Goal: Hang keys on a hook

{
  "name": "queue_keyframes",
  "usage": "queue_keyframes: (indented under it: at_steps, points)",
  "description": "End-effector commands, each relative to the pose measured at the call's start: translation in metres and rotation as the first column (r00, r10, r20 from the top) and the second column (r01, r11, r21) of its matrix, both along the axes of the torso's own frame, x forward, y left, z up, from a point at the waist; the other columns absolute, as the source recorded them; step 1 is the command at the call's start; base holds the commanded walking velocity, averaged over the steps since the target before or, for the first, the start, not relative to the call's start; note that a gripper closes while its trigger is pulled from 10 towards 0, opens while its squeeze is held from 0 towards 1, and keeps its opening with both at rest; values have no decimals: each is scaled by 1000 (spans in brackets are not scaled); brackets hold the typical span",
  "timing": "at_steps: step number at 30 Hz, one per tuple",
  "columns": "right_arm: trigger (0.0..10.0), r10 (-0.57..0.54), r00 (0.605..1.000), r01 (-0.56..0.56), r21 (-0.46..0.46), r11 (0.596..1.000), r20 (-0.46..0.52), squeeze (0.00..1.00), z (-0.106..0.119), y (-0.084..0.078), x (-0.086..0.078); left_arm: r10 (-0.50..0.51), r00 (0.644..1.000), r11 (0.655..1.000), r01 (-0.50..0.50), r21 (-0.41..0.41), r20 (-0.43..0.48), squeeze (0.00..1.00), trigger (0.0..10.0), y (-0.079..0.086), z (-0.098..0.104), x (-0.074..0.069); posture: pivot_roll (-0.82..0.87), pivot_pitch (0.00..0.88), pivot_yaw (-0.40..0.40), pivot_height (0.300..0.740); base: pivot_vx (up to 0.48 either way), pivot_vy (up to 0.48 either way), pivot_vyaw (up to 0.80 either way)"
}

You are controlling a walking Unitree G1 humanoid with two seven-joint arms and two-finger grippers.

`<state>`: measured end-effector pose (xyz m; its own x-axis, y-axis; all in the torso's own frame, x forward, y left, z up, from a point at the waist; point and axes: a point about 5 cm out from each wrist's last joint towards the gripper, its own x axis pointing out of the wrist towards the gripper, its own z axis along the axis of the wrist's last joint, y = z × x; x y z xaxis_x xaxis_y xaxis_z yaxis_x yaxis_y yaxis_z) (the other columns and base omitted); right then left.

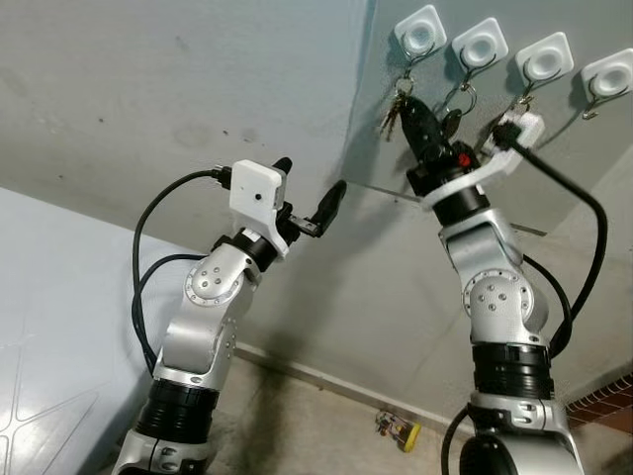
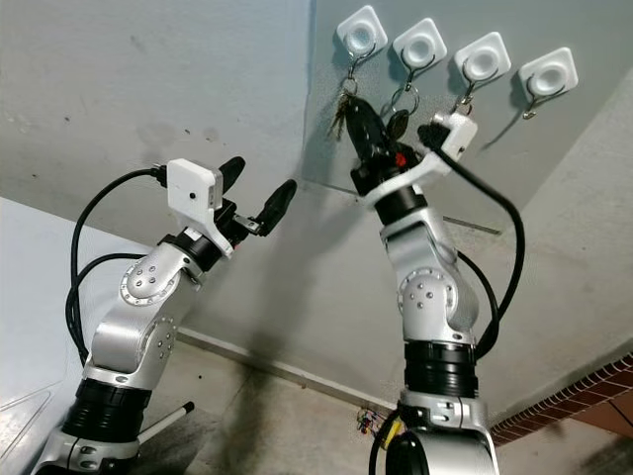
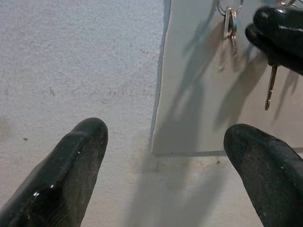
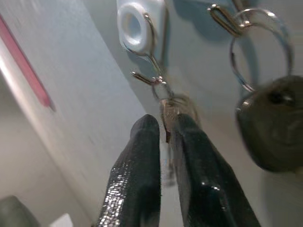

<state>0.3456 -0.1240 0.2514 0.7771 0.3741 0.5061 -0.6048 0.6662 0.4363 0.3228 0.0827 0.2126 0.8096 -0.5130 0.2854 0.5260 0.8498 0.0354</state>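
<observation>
Several white hooks are fixed high on the grey wall panel; the leftmost hook [image 1: 419, 32] [image 4: 140, 24] has a wire prong. A bunch of keys [image 1: 393, 116] [image 4: 166, 109] hangs by its ring at that prong's tip. My right gripper [image 1: 406, 104] [image 4: 165, 124] is raised to it and slightly open, just clear of the keys. The second hook [image 1: 481, 45] carries a ring with a black fob [image 4: 271, 124]. My left gripper [image 1: 311, 190] is held up to the left, open and empty, its fingers [image 3: 78, 163] pointing at the panel's lower corner.
Two more hooks [image 1: 545, 57] to the right carry nothing on their wire prongs. The panel's bottom edge [image 1: 381, 190] runs behind my right wrist. A small yellow object [image 1: 401, 431] lies on the floor by the wall. Brick paving [image 1: 605, 404] shows at lower right.
</observation>
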Motion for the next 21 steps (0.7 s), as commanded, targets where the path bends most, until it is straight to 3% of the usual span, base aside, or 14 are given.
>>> queue_keyframes:
  at_steps: [1, 9, 15, 21]
  points:
    - [10000, -26, 999, 28, -52, 998, 37, 1000, 2, -1, -4, 5, 1000, 1000, -5, 6, 12, 0, 10000, -1, 2, -2, 57, 99, -66, 740, 0, 0, 0]
    - [10000, -90, 993, 101, -168, 981, 71, 1000, -11, -4, -11, 40, 999, 999, -40, -3, -5, 0, 10000, 4, -3, 0, 57, 99, -66, 740, 0, 0, 0]
    - [10000, -107, 993, 113, -160, 981, 45, 1000, -21, -10, -16, 87, 996, 996, -87, -2, -17, 0, 10000, 8, -9, 2, 59, 99, -62, 740, 0, 0, 0]
    - [10000, -184, 983, 178, -191, 965, -13, 1000, -45, -26, -29, 122, 989, 992, -124, -29, -82, 0, 10000, 14, -26, 4, 51, 100, -54, 740, 0, 0, 0]
